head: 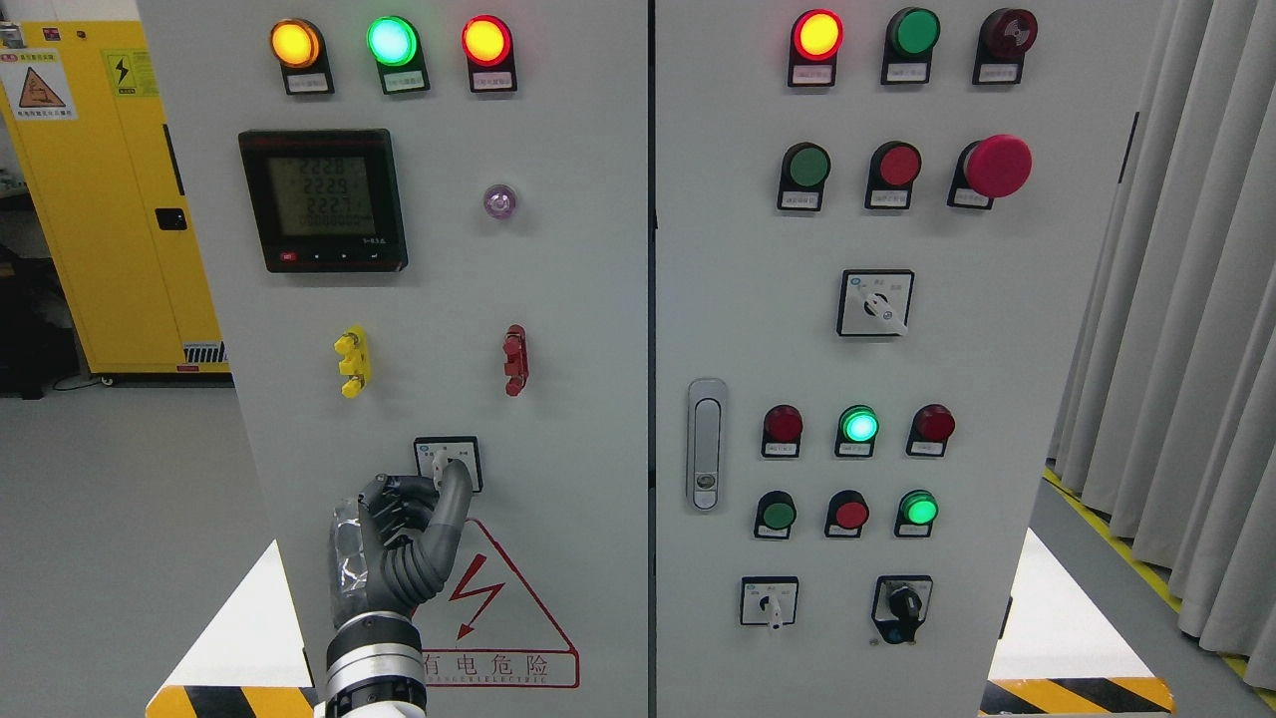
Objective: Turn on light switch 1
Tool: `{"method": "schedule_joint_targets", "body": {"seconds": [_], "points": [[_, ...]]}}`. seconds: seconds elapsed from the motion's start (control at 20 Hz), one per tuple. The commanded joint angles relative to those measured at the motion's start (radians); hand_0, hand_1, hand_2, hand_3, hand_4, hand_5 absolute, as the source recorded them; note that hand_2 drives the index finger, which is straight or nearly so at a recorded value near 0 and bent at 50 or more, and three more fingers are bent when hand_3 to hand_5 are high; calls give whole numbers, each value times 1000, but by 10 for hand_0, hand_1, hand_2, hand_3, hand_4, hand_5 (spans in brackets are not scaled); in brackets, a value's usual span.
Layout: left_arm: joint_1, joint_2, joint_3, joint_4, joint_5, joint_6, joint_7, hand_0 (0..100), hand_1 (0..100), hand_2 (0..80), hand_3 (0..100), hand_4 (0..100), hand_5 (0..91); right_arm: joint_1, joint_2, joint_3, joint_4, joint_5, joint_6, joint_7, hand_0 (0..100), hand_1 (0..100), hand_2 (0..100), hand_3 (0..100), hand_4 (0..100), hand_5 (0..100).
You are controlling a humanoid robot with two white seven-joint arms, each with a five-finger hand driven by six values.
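One hand of mine is in view, my left hand (pixel 399 543), rising from the bottom edge against the left door of the grey cabinet (pixel 558 299). Its fingers are pinching the light switch 1 (pixel 448 464), a small rotary selector on a square white plate: my thumb (pixel 454 499) stretches up to the knob from below and to the right, while the other fingers (pixel 391 499) curl in against the knob's left side. How much of the knob sits between them I cannot tell, since my thumb covers part of it.

Taking that switch as the landmark: directly below it, partly behind my wrist, is the red lightning warning triangle (pixel 488 598). Above it to the left is a yellow terminal (pixel 352 361), and above it to the right a red terminal (pixel 514 360). Higher up and to the left sits the digital meter (pixel 323 199) with lit numerals, and at the top are three lit lamps (pixel 391 42), amber, green and red. Far right of the switch, on the other door, is a grey door latch (pixel 706 444).
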Motion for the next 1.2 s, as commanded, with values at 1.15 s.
{"method": "schedule_joint_targets", "body": {"seconds": [1.15], "points": [[-2, 0, 0, 10, 3, -3, -1, 496, 532, 588, 883, 804, 845, 0, 0, 0, 0, 0, 1, 1, 0, 500, 40, 0, 0, 0]]}}
